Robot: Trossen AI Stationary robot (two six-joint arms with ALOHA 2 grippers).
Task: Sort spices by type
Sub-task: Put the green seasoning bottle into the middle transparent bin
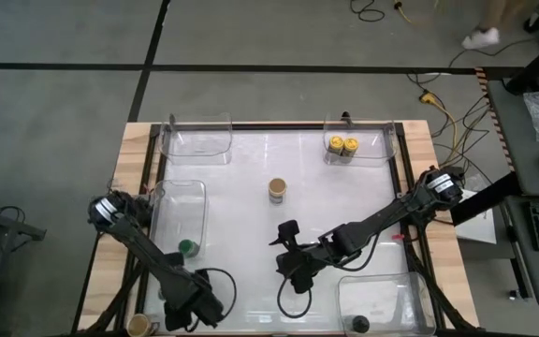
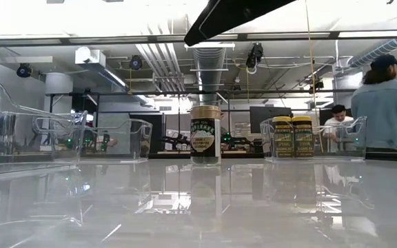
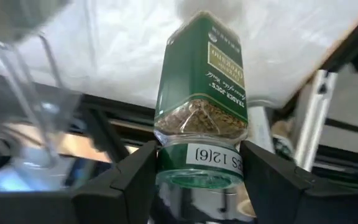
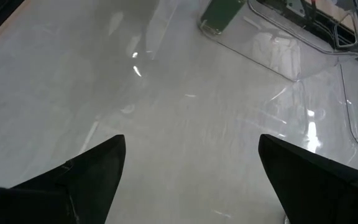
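Observation:
My left gripper [image 3: 197, 186] is at the table's near left [image 1: 187, 307], shut on a green-lidded spice jar [image 3: 202, 93] with a green label. The gripper hides this jar in the high view. A second green-lidded jar [image 1: 188, 248] stands in the clear left bin [image 1: 181, 192]. A tan-lidded jar [image 1: 277, 190] stands upright on the table's middle. Two yellow-lidded jars [image 1: 342, 146] stand in the far right bin [image 1: 386, 140]. My right gripper [image 1: 288, 250] hovers open over the bare middle of the table, near side [image 4: 191, 162]. My left gripper pinches the jar's green lid [image 3: 166, 162] between its two fingers [image 3: 135, 177], one on each side. The jar's body points on past the fingertips, its bottom end away from the gripper. In the left wrist view it touches nothing else.
A black-lidded jar [image 1: 359, 325] stands in the near right bin [image 1: 410, 285]. A clear bin [image 1: 195, 139] with nothing showing in it stands at the far left. A tan-lidded jar [image 1: 138, 325] stands at the table's near left corner. People [image 2: 388, 103] are in the room beyond.

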